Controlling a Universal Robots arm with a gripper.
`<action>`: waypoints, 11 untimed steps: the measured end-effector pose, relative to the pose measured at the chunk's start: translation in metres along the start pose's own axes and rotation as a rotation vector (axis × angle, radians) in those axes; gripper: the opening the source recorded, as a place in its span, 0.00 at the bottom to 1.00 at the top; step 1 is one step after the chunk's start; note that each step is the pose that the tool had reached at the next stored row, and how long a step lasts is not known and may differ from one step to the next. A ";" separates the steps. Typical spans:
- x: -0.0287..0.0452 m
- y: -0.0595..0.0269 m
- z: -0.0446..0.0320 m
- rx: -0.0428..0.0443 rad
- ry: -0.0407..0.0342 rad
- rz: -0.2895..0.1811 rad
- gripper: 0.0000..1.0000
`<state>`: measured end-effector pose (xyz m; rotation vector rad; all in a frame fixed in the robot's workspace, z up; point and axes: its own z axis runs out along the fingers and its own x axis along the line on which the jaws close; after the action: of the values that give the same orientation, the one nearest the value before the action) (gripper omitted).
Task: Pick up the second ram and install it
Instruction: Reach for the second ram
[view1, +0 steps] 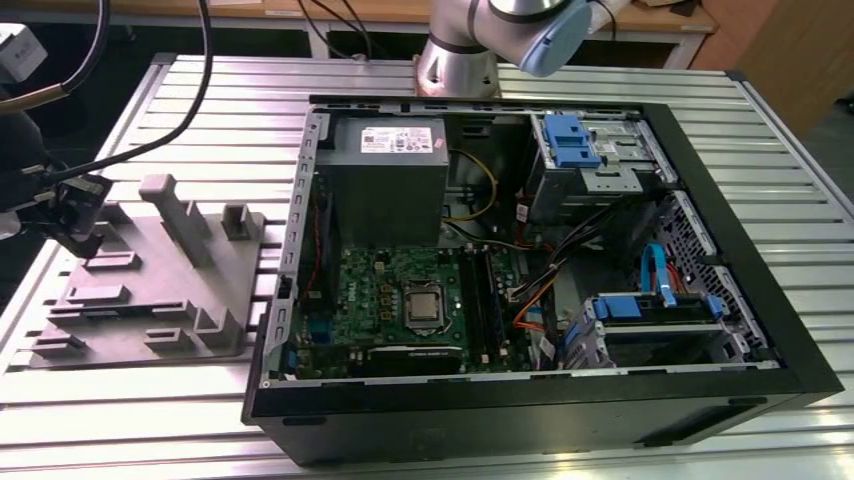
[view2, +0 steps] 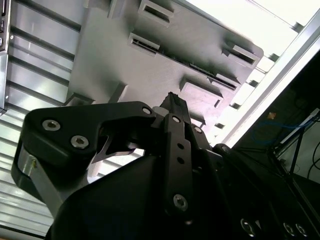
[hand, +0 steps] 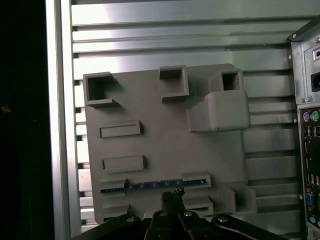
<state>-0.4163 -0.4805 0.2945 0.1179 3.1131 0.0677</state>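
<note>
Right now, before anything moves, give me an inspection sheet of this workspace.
Surface: slatted metal table carrying a grey fixture tray and an open computer case.
Job's things: second ram stands on edge in a tray slot.
Clutter: nothing seen.
Grippers: gripper poised above the ram's mid-length.
Cables: black cables run above the table; wiring inside the case.
Surroundings: wooden furniture behind the table.

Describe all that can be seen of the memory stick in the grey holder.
In the first wrist view the memory stick shows as a long, thin dark strip with a bluish edge. It sits on edge in a long slot of the grey holder, with just its upper edge visible. The gripper is well above its middle, not touching it.
</note>
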 end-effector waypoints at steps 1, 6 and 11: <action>0.0000 0.0000 0.0001 0.0000 -0.0001 0.000 0.10; 0.0000 0.0001 0.0016 -0.0003 -0.0003 0.000 0.10; 0.0002 0.0000 0.0058 -0.0001 -0.0001 0.000 0.10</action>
<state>-0.4163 -0.4803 0.2887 0.1180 3.1130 0.0679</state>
